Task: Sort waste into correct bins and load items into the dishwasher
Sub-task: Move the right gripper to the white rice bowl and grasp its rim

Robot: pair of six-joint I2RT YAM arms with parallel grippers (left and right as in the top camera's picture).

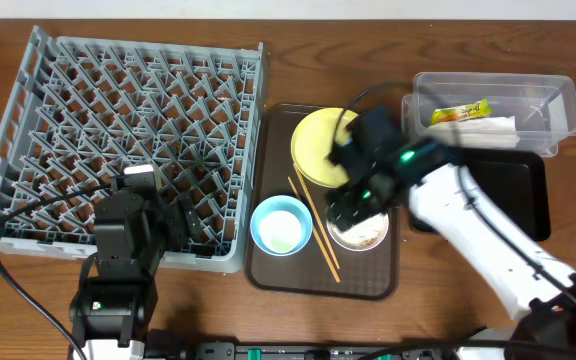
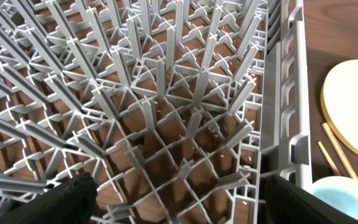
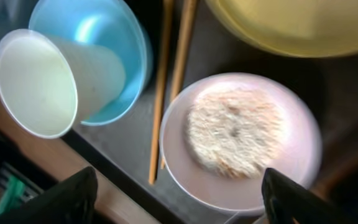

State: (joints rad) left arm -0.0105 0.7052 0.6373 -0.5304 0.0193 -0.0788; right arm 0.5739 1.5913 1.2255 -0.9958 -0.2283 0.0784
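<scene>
The white-beige bowl [image 1: 364,238] sits at the right end of a brown serving tray [image 1: 368,278] on the desk [image 1: 468,40]. It holds a flat patch of whitish rice scraps [image 3: 235,134] in its middle. The right gripper [image 1: 358,205] hovers just above it, fingers [image 3: 67,199] spread wide apart and holding nothing.

Two wooden chopsticks [image 1: 318,235] lie side by side between this bowl and a light blue bowl [image 1: 266,215], where a small white cup [image 3: 42,81] stands upright. A round yellow plate [image 1: 318,145] rests at the far end of the tray.

At the right, a clear tub [image 1: 558,100] holds a green-and-orange wrapper [image 1: 461,113] and a white napkin [image 1: 488,128], beside a glossy black tray [image 1: 518,190].

The left gripper [image 1: 183,222], fingers apart and empty, hangs over the near right corner of the grey dish rack [image 1: 118,100].
</scene>
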